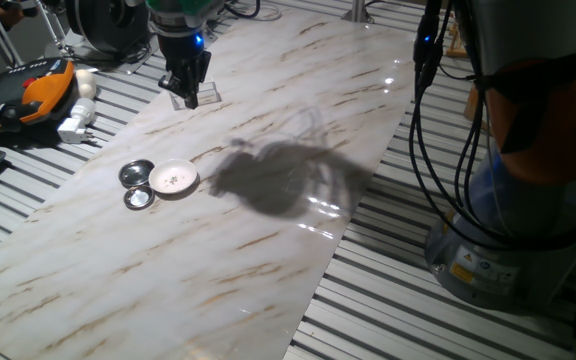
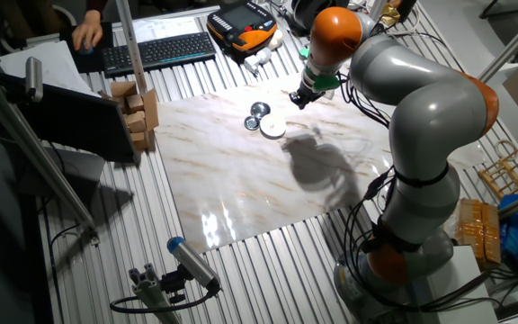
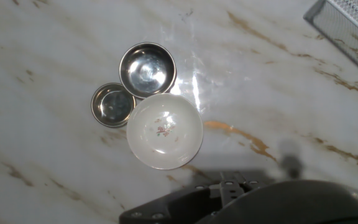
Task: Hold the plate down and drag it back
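Marble-patterned table (image 1: 268, 250) is sitting on a slatted metal bench, with the grey and orange arm (image 2: 421, 117) reaching over its far side. Gripper (image 1: 190, 92) is hanging above the tabletop, well apart from the plate (image 1: 174, 178), carrying nothing; its jaws are closed. Plate is lying flat, touching two metal discs (image 3: 146, 67). Pressing and dragging are both looking not yet begun. Fingertips are hidden in hand view; a clear piece under the gripper is hard to make out.

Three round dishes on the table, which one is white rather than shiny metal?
The plate, the largest, with faint specks in its centre. The two metal discs beside it are shiny.
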### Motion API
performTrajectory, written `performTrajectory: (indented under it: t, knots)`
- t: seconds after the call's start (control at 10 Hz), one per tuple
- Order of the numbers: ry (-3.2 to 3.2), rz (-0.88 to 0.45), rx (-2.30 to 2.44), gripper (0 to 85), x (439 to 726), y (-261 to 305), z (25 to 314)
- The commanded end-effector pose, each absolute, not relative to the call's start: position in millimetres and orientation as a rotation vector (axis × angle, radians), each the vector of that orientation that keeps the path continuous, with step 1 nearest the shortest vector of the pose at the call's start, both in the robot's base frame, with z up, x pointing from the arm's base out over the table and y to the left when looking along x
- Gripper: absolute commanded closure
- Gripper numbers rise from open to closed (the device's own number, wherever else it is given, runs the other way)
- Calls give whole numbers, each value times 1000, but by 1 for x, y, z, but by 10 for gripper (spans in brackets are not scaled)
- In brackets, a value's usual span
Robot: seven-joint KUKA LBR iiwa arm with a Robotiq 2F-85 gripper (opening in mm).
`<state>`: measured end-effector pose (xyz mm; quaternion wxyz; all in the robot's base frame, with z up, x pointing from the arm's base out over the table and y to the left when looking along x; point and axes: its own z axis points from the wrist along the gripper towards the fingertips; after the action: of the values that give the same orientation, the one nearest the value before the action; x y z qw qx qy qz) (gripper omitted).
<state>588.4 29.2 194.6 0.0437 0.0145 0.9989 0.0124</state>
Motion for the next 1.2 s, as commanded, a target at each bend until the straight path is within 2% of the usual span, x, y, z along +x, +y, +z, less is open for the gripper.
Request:
performTrajectory:
  t: [0.0,1.1]
  knots:
    - [3054,35,43,850,589,29,195]
    - [3047,40,45,850,591,30,192]
